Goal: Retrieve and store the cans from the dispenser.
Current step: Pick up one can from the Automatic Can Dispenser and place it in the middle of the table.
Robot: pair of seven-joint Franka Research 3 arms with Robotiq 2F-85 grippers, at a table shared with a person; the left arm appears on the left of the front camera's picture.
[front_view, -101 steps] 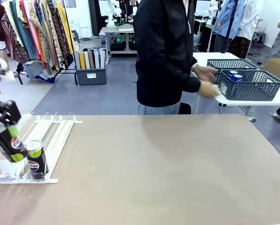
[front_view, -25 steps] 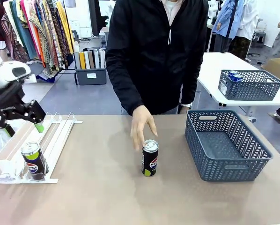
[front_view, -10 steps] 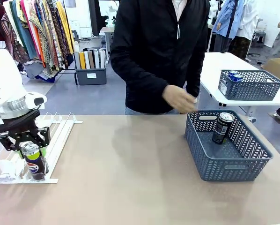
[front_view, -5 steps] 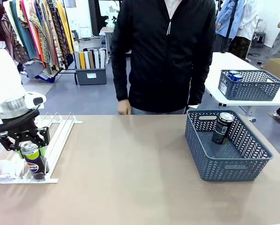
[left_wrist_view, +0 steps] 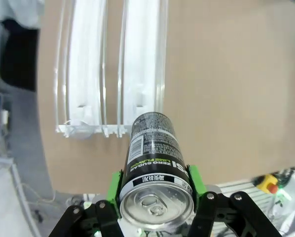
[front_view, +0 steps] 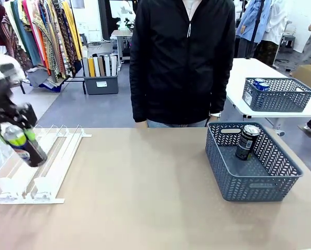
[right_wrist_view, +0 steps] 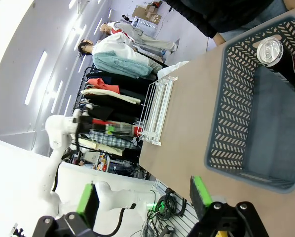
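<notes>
The left gripper (left_wrist_view: 155, 197) squeezes a slim dark drink can with a silver top (left_wrist_view: 155, 173) between its two green pads (left_wrist_view: 195, 183). One pad is on each side of the can, and both touch it. In the front view this dark can (front_view: 24, 144) is lifted up in the air and tilted, at about 9 o'clock in the picture. It hangs above the flat white sloped rack with thin wire dividers (front_view: 56, 156). The left gripper (front_view: 12, 127) looks blurry there.

In the left wrist view the white rack (left_wrist_view: 113, 64) lies on the tan table top (left_wrist_view: 226, 84), at about 11 o'clock from the can. Its small clear end stops (left_wrist_view: 83, 129) are just past the far end of the can.

A grey plastic basket with a woven pattern (front_view: 280, 185) sits on the table at about 3 o'clock in the front view. A second dark can with a silver top (front_view: 246, 141) stands inside it, tilted, near the far wall.

In the right wrist view, the right gripper (right_wrist_view: 145, 195) has its two green pads (right_wrist_view: 201, 191) spread wide, with nothing between them. The grey basket (right_wrist_view: 226, 123) is at about 2 o'clock from it.

A person in a black zip jacket (front_view: 184, 57) stands at the far side of the table, at 12 o'clock.
</notes>
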